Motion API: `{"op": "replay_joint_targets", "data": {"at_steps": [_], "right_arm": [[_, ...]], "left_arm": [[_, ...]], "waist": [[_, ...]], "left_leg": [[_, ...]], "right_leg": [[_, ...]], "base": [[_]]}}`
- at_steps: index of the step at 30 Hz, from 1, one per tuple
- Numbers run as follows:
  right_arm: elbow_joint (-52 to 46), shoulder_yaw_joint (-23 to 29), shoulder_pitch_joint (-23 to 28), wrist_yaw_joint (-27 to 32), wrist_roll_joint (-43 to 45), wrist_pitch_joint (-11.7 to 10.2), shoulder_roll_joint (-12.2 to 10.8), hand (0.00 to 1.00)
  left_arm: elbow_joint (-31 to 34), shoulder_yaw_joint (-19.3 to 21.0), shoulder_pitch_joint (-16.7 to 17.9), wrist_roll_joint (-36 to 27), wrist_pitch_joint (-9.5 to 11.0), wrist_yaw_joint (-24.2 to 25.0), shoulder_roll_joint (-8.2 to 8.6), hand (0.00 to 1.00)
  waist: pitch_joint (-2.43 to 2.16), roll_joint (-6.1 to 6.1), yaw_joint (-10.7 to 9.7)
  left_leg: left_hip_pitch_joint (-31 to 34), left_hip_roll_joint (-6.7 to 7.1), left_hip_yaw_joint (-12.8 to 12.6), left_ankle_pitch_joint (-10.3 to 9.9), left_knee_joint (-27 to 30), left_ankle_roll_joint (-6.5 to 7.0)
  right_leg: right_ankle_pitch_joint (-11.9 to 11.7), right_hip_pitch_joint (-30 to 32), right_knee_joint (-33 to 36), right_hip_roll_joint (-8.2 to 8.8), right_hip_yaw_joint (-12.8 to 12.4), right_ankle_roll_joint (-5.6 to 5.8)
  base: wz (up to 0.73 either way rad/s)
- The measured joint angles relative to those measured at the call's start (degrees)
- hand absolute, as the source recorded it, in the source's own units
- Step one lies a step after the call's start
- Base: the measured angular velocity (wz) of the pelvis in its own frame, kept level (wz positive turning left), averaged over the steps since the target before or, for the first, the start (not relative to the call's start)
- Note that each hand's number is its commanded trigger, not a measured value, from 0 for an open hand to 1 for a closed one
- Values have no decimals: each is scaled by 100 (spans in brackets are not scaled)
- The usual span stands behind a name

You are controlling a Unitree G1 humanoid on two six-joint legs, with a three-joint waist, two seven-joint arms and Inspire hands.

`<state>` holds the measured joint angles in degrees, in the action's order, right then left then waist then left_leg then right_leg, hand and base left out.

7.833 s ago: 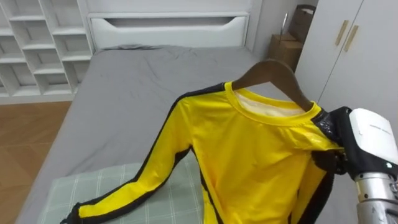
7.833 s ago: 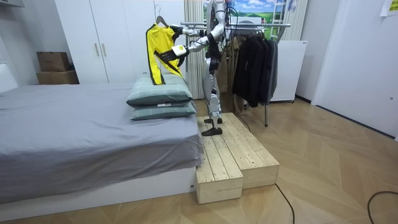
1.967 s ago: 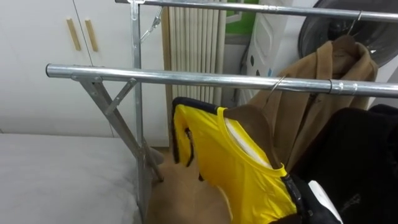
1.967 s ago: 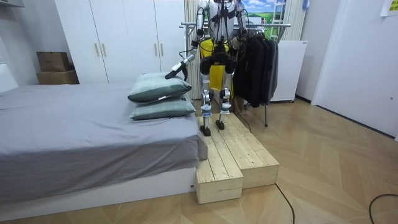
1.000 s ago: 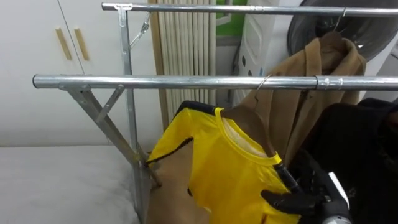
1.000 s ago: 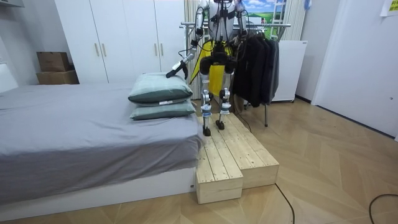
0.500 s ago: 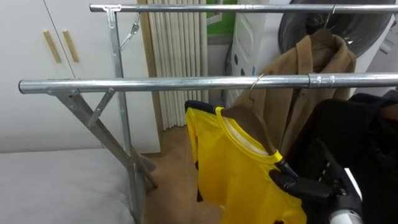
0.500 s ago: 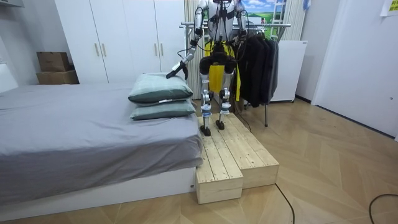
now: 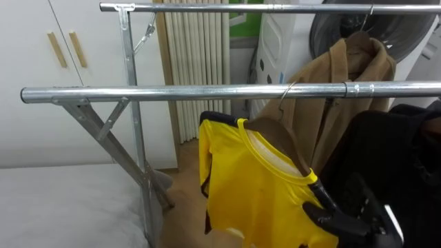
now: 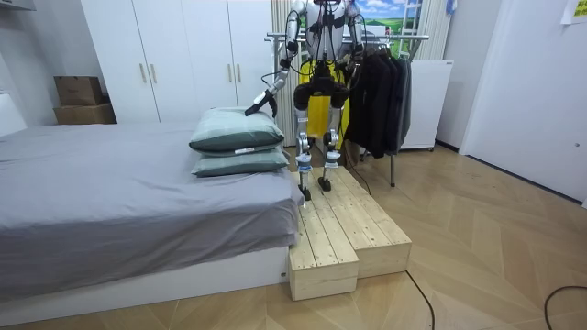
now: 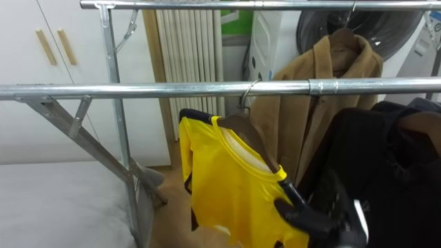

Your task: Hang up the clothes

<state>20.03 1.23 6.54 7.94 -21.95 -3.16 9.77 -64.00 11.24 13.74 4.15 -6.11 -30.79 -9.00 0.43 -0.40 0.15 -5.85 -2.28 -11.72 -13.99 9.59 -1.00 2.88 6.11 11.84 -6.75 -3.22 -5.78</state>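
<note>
Judging by where the hook sits, the hanging looks nearly finished. The yellow shirt [image 9: 255, 193] is already on its wooden hanger [image 9: 284, 141], and the hanger's wire hook reaches up to the front rail [image 9: 172, 93] a little right of the frame's middle. Whether the hook is fully over the rail or only resting against it I cannot tell. What seems left is to make sure the hook has caught and draw the arm back. The shirt hangs below the rail in the lower middle of the frame, turned partly sideways with its collar facing up and to the right. A brown coat [image 9: 348, 89] on the rear rail and some dark clothes [image 9: 403, 151] lie behind it and to its right. The right hand [image 9: 337, 220] is in the lower right corner, touching the shirt at its lower shoulder. A dark thumb lies over the yellow cloth and the fingers run behind it, but the hand is open, no longer clamped on the shirt's shoulder and the hanger arm inside it. In the room view the robot stands on a wooden step [image 10: 335, 229] facing the rack. Its left hand [image 10: 250, 110] is held out toward the room view's left above the pillows [image 10: 234, 133], well apart from the shirt.
</note>
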Motion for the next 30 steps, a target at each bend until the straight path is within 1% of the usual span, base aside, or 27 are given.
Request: {"op": "replay_joint_targets", "data": {"at_steps": [4,6,10,12,14,17,19,22,24,26,27,30], "right_arm": [[271,4,195,-71,275,0,3,0],[435,6,283,-136,369,-4,4,0],[739,1,426,-271,420,-4,-9,0],[1102,5,419,-364,416,-16,-29,0],[1646,6,415,-489,413,-44,-52,0],[2181,7,497,-613,399,-56,-58,0],[2458,7,532,-674,418,-61,-59,0],[3022,2,519,-827,407,-146,-59,0],[3361,2,532,-903,419,-181,-59,0],[3446,3,566,-958,421,-181,-61,0],[3521,-1,606,-1018,414,-215,-65,0],[3758,-12,620,-1132,362,-231,-90,0]], "left_arm": [[-3,45,9,-1,0,1,2,0],[-12,75,25,-6,0,4,4,0],[-11,80,38,-5,0,16,4,0],[-13,99,58,-13,0,21,4,0],[-11,139,117,-13,1,34,3,0],[-12,207,124,-13,1,39,3,0],[-14,207,135,-13,3,40,3,0],[-15,202,143,-13,16,43,3,0],[-31,199,151,-12,23,50,3,0],[-62,197,153,-12,37,59,4,0],[-78,198,153,-12,53,70,4,0],[-76,197,153,-11,78,123,9,0]], "waist": [[0,1,-7],[0,3,-13],[2,-1,-34],[5,-5,-63],[10,-16,-144],[9,-27,-206],[10,-29,-212],[21,-42,-215],[18,-19,-214],[22,-4,-215],[34,-5,-214],[35,49,-207]], "left_leg": [[18,-4,-38,2,2,-4],[16,-4,-58,4,2,-4],[6,-3,-54,3,4,-2],[-63,1,-42,3,4,-2],[-70,5,-17,-4,0,10],[-61,4,-21,-10,-27,7],[-63,2,-36,-13,-27,6],[-76,2,-40,-14,-15,4],[-80,1,-62,-14,-19,4],[-79,1,-73,-14,-19,4],[-77,2,-78,-14,-23,4],[-69,0,-79,-16,-34,4]], "right_leg": [[-3,39,-8,-19,-43,-4],[-19,51,-9,-25,-68,-31],[-12,27,-19,-21,-67,-19],[10,-17,-13,-15,-61,-7],[56,-34,2,-13,-61,42],[53,-27,13,-14,-63,45],[51,-28,19,-16,-63,41],[47,-35,28,-16,-65,36],[46,-34,29,-23,-81,34],[42,-18,48,-28,-103,30],[43,-2,71,-32,-112,31],[42,-3,43,-35,-114,31]], "base": [[-4],[-8],[0],[2],[0],[0],[0],[0],[-4],[-6],[-4],[0]]}}
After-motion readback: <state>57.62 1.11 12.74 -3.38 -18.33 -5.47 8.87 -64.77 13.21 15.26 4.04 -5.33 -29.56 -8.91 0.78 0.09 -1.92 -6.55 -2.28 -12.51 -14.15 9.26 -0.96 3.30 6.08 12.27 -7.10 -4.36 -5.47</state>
